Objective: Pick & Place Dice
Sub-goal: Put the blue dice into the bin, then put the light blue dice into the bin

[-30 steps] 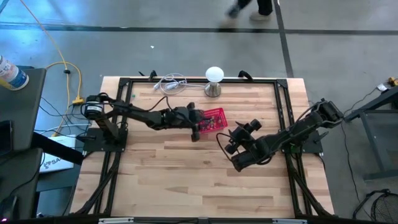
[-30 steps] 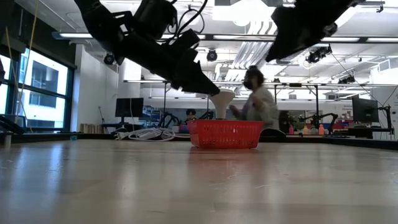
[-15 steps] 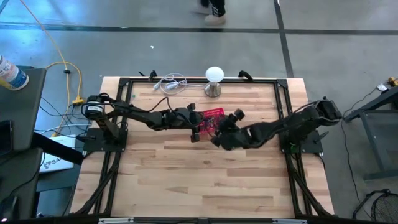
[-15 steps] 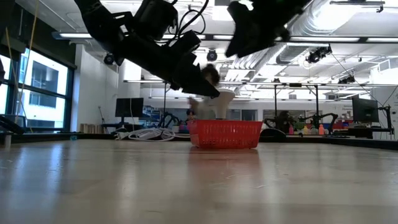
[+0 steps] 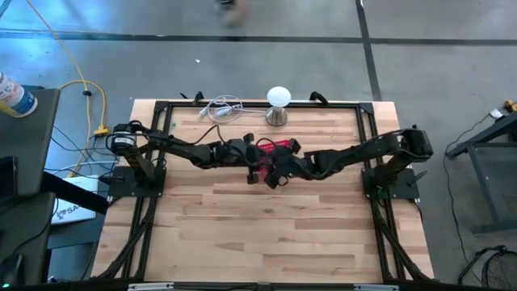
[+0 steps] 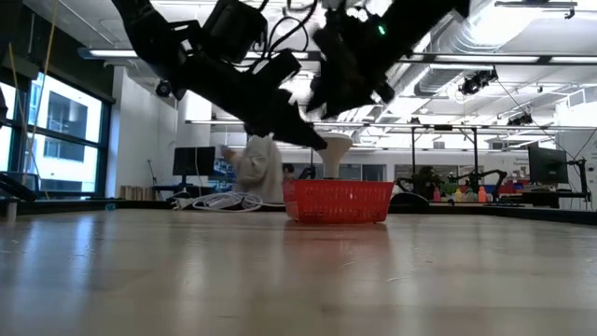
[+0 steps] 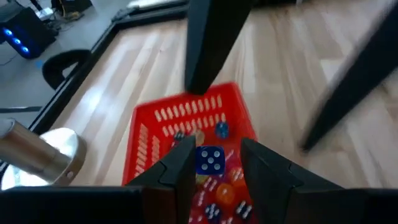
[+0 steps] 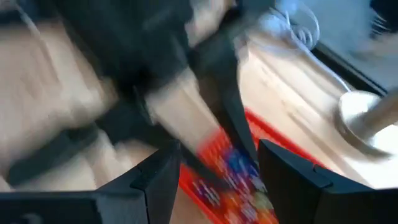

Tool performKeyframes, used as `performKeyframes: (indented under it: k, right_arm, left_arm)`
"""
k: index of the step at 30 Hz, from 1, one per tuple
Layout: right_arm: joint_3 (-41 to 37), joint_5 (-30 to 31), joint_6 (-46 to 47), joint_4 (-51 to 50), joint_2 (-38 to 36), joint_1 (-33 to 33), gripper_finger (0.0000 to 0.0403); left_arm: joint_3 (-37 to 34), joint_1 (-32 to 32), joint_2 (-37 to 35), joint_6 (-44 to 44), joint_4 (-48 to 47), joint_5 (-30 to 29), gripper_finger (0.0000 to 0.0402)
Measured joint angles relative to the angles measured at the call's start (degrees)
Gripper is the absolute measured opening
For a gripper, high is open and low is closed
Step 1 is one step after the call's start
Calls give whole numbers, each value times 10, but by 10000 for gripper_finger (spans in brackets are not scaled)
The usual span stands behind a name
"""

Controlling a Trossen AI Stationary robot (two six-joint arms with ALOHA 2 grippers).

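A red mesh basket stands on the wooden table, with small mixed-colour dice lying inside it. My left gripper hangs above the basket's left end, slanting down, with a blue white-spotted die between its fingers. My right gripper is open and sits close beside the left one, above the basket's near side. It shows blurred in the low view. My left gripper has the blue die between its two fingertips, clear above the basket's dice. The die lies against one finger. A narrow gap shows on the other side, so I cannot tell whether both pads touch. The fingers slant down from the table's left.
A white ball lamp on a metal base stands just beyond the basket at the far edge. A white coiled cable lies left of it. A person is passing behind the table. Bare wood spreads over the near half.
My right arm has swung quickly from the table's near right toward the basket and now sits next to my left gripper. The left arm has kept still. A person has walked leftward behind the table.
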Motion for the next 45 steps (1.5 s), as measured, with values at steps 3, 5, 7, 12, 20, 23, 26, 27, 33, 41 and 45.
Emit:
performKeyframes:
  k: [3, 5, 7, 12, 20, 23, 26, 27, 33, 41, 45]
  right_arm:
    - [1, -10, -2, 12, 4, -7, 205]
    - [0, -9, -1, 11, 6, -7, 205]
    - [-1, -10, 1, 4, 8, -7, 205]
    - [-1, 1, -24, 2, 5, 10, 205]
    - [-1, 62, -25, -76, -41, 45, 205]
    - [-1, 103, -1, -132, -62, 59, 205]
    - [-1, 140, 39, -200, -80, 77, 205]
    - [-1, 150, 52, -216, -82, 83, 205]
    - [-1, 207, 129, -297, -94, 120, 205]
    - [-1, 222, 137, -305, -93, 127, 205]
    - [-1, 222, 137, -305, -93, 126, 205]
  left_arm:
    - [0, 8, 0, 1, -13, 14, 122]
    - [0, 10, 0, -8, -16, 21, 122]
    - [0, 12, 0, -8, -22, 23, 122]
    - [0, 12, 0, 2, -27, 23, 122]
    - [0, 12, -3, 2, -31, 23, 122]
    - [0, 12, -19, -16, -62, 23, 122]
    - [0, 12, -56, -42, -131, 15, 122]
    - [0, 12, -75, -50, -168, 0, 122]
    - [1, 18, -209, -181, -417, -144, 122]
    - [0, 213, -299, -400, -754, -189, 122]
    - [0, 350, -283, -443, -772, -126, 122]
